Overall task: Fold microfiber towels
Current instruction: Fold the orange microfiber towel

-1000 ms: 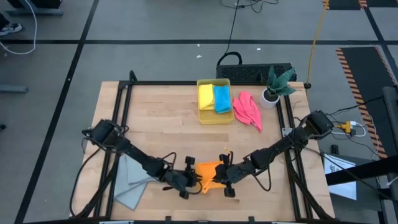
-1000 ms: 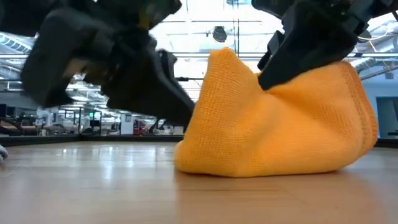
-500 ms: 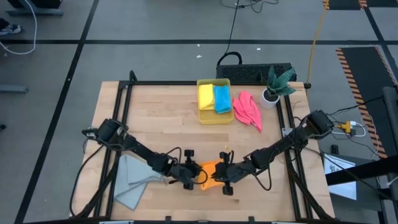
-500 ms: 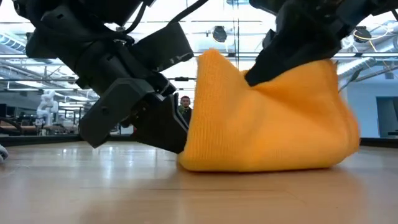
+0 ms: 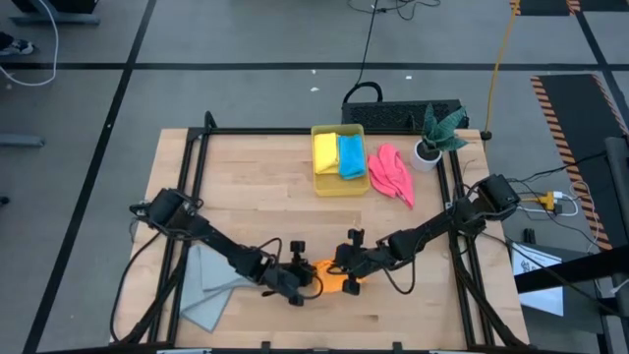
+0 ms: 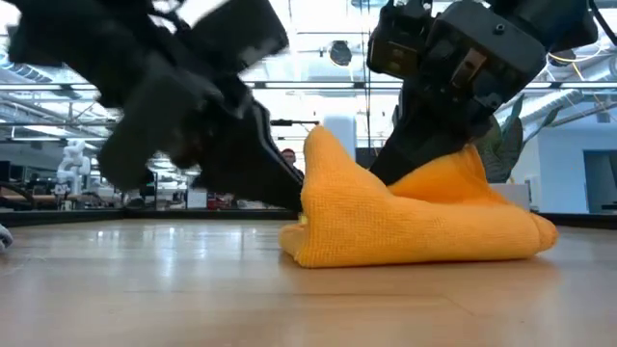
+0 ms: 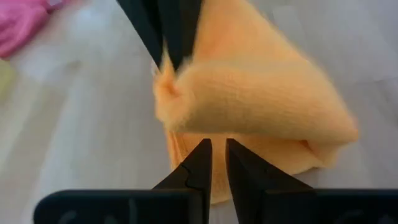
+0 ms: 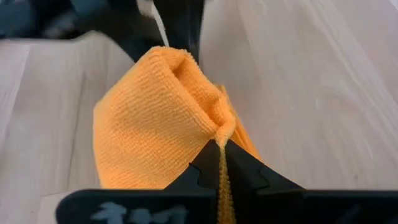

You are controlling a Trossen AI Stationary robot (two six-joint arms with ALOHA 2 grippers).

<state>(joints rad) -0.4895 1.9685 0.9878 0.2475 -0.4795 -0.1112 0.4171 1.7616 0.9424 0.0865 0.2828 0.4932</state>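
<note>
pale wooden boards make up the surface, framed in black rails over a grey floor. the right tool has its fingers pressed together on an edge of the orange towel, pinching a ridge of cloth that stands up from the heap. the left tool sits just across from it at the towel's other side, its fingers only a narrow slit apart; whether cloth is caught between them cannot be told. the orange towel lies bunched near the front middle of the surface, one corner raised to a peak. left of it, at the front left edge, the light grey towel lies spread flat under the left arm. toward the back, the yellow towel and the blue towel sit side by side in a translucent yellow bin, the pink towel lies crumpled just right of it, and a potted plant stands at the back right.
</note>
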